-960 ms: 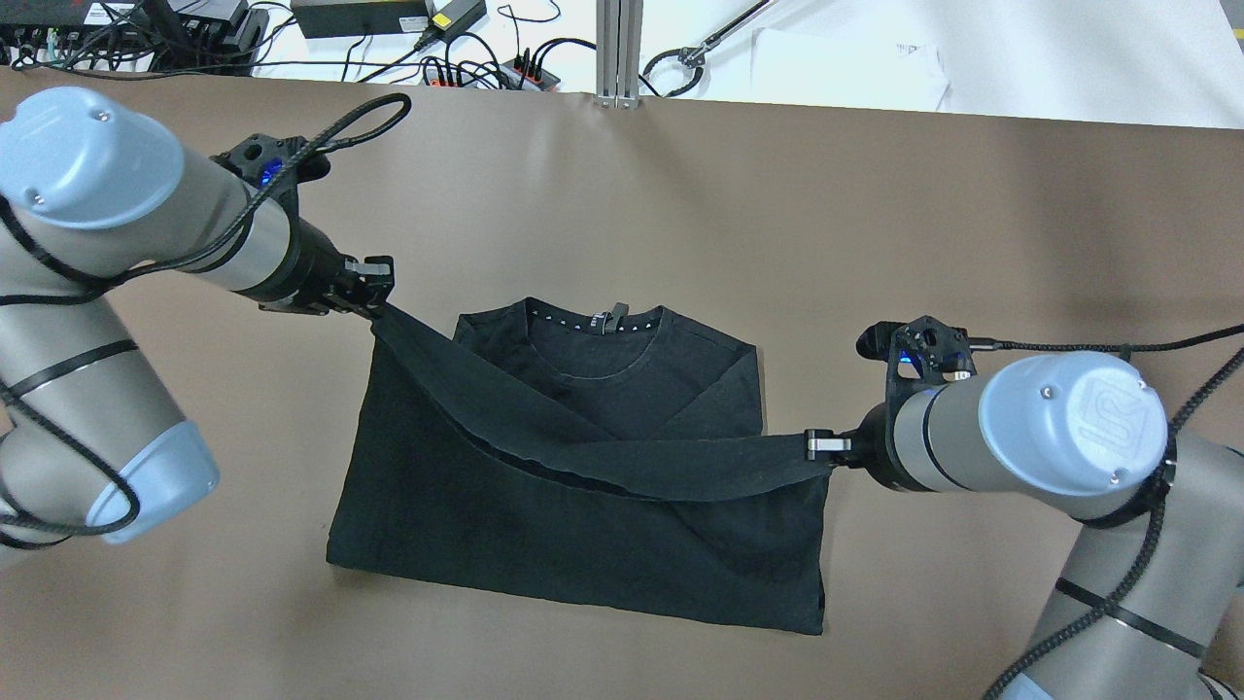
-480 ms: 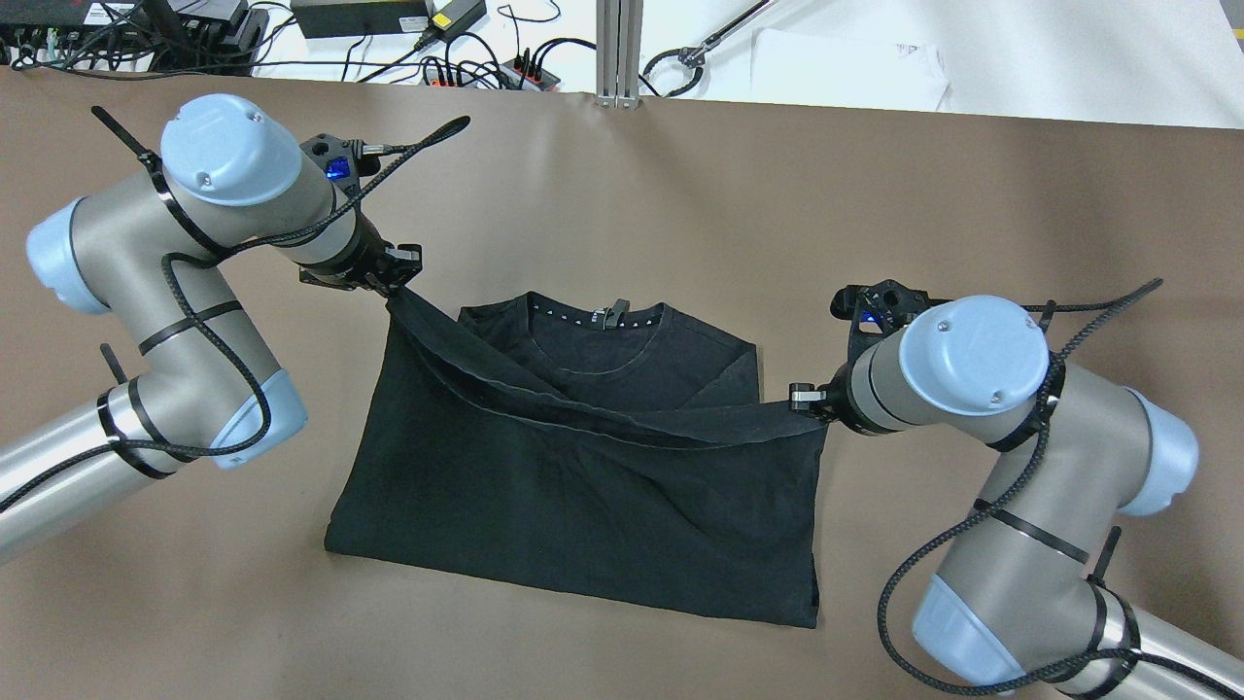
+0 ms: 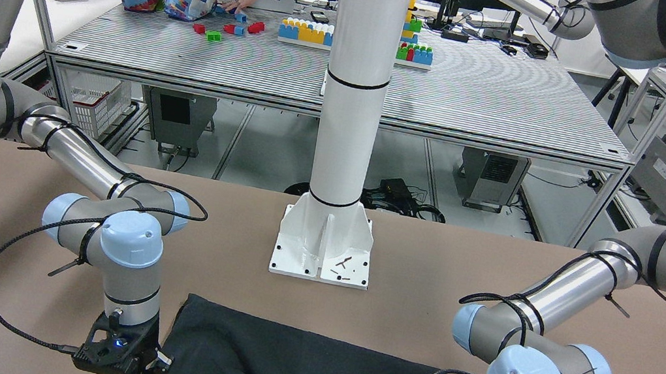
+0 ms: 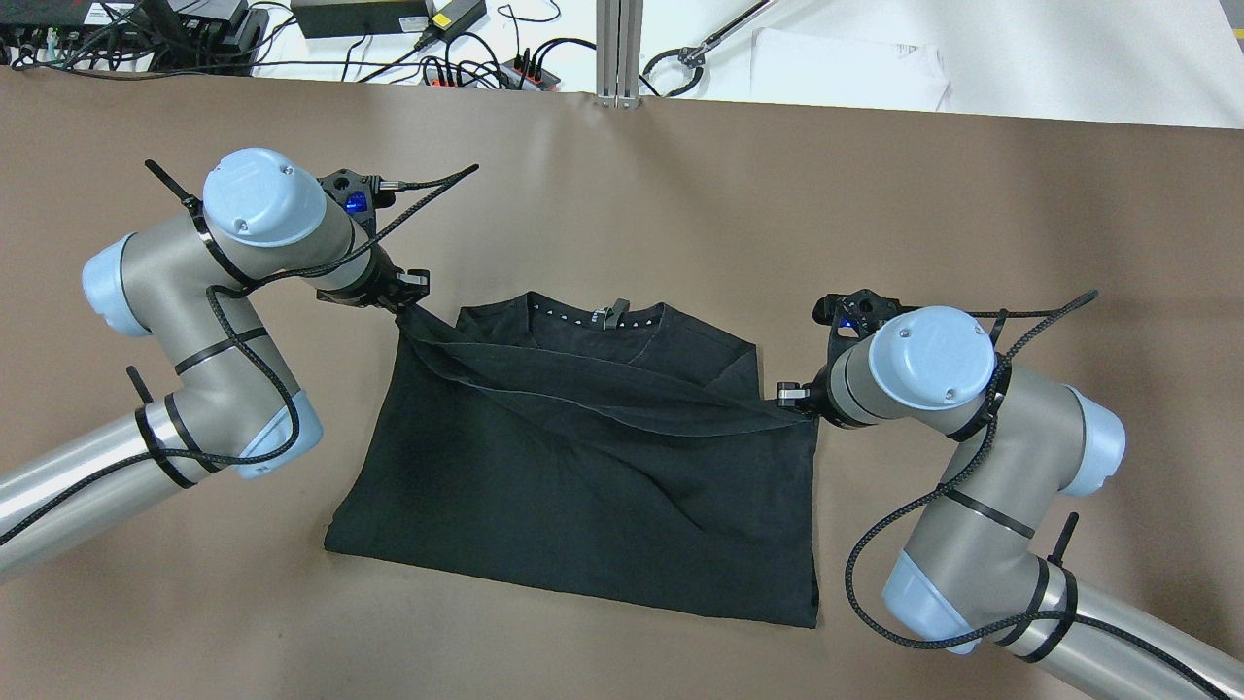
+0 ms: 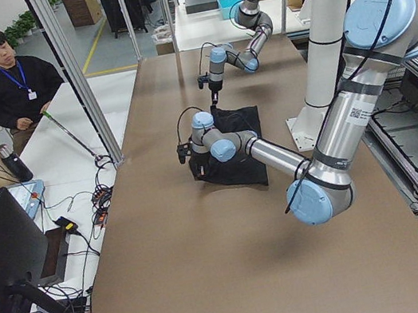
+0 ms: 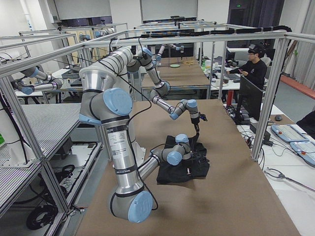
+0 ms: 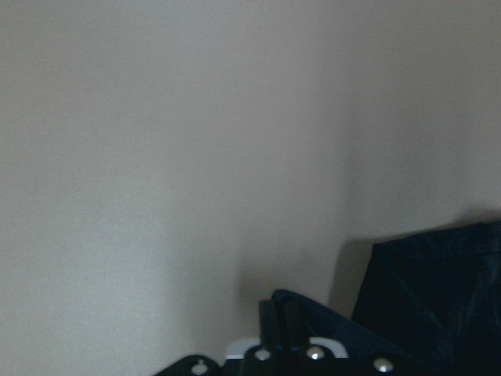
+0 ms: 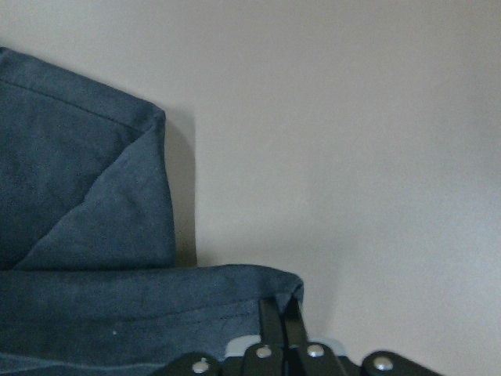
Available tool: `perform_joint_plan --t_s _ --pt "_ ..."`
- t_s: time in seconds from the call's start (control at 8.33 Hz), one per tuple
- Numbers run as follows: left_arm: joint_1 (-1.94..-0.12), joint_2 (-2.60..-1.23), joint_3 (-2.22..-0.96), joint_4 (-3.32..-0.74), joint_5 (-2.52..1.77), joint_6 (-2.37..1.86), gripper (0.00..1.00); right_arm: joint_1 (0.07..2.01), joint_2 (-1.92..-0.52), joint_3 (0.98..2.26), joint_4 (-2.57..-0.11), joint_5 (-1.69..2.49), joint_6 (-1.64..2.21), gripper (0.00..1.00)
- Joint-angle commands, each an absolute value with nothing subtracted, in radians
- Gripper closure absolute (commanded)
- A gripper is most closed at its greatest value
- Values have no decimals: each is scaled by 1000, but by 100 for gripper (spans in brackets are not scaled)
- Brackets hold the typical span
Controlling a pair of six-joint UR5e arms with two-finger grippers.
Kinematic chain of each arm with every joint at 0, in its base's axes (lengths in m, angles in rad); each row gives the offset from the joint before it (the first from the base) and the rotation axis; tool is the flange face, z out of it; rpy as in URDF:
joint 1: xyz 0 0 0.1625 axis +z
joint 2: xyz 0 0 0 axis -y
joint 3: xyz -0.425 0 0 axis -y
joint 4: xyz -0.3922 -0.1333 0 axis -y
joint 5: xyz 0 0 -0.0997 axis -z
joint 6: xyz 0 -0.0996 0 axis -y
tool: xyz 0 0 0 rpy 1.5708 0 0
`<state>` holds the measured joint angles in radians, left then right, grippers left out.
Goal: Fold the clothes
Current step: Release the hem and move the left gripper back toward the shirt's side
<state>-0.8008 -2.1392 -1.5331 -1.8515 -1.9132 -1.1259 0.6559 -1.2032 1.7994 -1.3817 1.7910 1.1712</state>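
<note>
A black T-shirt (image 4: 583, 486) lies on the brown table, collar (image 4: 598, 319) at the far side. Its hemmed bottom edge (image 4: 603, 394) is lifted and stretched across the shirt. My left gripper (image 4: 406, 299) is shut on the hem's left corner, near the left shoulder. My right gripper (image 4: 799, 401) is shut on the right corner, at the shirt's right edge. The right wrist view shows shut fingers (image 8: 283, 321) pinching the hem (image 8: 149, 301); the left wrist view shows the same (image 7: 280, 325). In the front-facing view the shirt (image 3: 293, 366) lies before the white pillar (image 3: 347, 116).
The pillar's base plate (image 3: 324, 245) is bolted to the table on the robot's side of the shirt. Cables and power bricks (image 4: 369, 29) lie beyond the table's far edge. An operator (image 5: 14, 85) stands by the far edge in the left side view.
The right gripper carried the hem farther toward the collar. The left gripper moved right and the right gripper moved left and forward. The folded-over fabric now covers more of the shirt.
</note>
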Motion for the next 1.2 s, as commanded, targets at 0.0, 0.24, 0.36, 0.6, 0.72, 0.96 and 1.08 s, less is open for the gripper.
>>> perform_joint_plan --t_s 0.0,0.24,0.36,0.6,0.72,0.96,1.08 --pt "-802 -2131 -1535 -1867 -1913 -1038 26 661 -1203 1779 -1344 1795 1169 31" --pt "-859 -2036 -1612 -1907 -1983 -864 0 715 -1203 1808 -1347 1869 1082 6" --pt "-891 -2004 -1624 -1934 -2072 -824 0 744 -1204 1815 -1347 1944 1050 6" --pt "-882 -1858 -1647 -2146 -2100 -827 0 744 -1210 1815 -1342 1954 1045 6" --pt "-868 -1817 -1646 -2236 -2159 -836 0 741 -1210 1816 -1342 1950 1046 6" --pt "-816 -1731 -1698 -2284 -2183 -853 0 732 -1210 1815 -1338 1925 1048 6" --pt "-769 -1708 -1742 -2308 -2183 -929 0 732 -1210 1816 -1338 1922 1048 6"
